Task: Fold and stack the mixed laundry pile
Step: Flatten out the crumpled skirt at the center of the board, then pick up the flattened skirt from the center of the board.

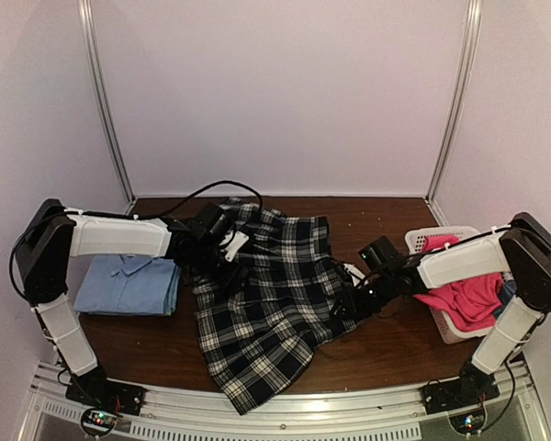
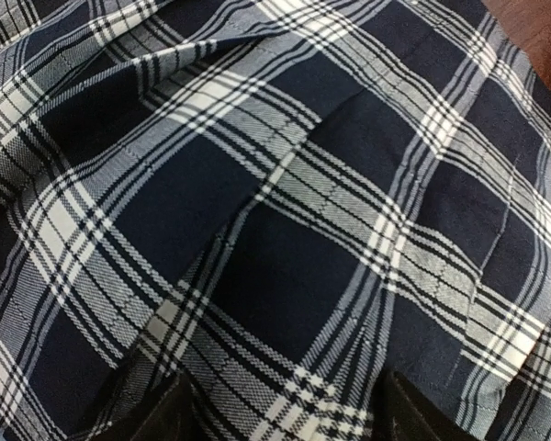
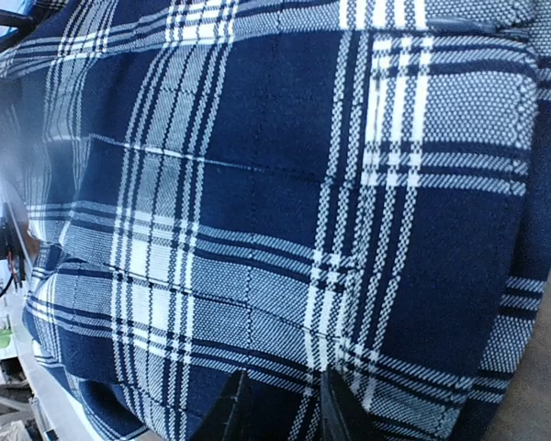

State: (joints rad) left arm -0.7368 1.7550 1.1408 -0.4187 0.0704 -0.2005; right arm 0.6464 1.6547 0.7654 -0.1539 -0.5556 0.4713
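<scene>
On my overhead view the plaid skirt (image 1: pixel 266 303) lies spread across the middle of the table (image 1: pixel 376 220), its lower tail draped over the near edge. Both arms are down on it, one at each side.

My left gripper (image 2: pixel 286 400) sits at the skirt's far-left edge. In its wrist camera the two fingers (image 2: pixel 179 413) stand wide apart at the bottom of the view. The plaid fills the whole space between them and rises in soft folds ahead. The jaws are spread and nothing is pinched. I cannot tell whether the tips press into the cloth or only rest on it.

My right gripper (image 3: pixel 280 386) is at the skirt's right edge. Its fingers (image 3: pixel 335 409) are drawn in to a narrow gap, with the plaid lying beneath them, so it is not yet clamped on the cloth.

The light blue shirt (image 1: pixel 129 283) lies folded flat on the table, left of the plaid. At the far right, the white basket (image 1: pixel 421 241) holds the hot-pink trousers (image 1: pixel 468 299), with a sliver of duller blue cloth (image 1: pixel 508 292) beside them, partly hidden by the right arm.
</scene>
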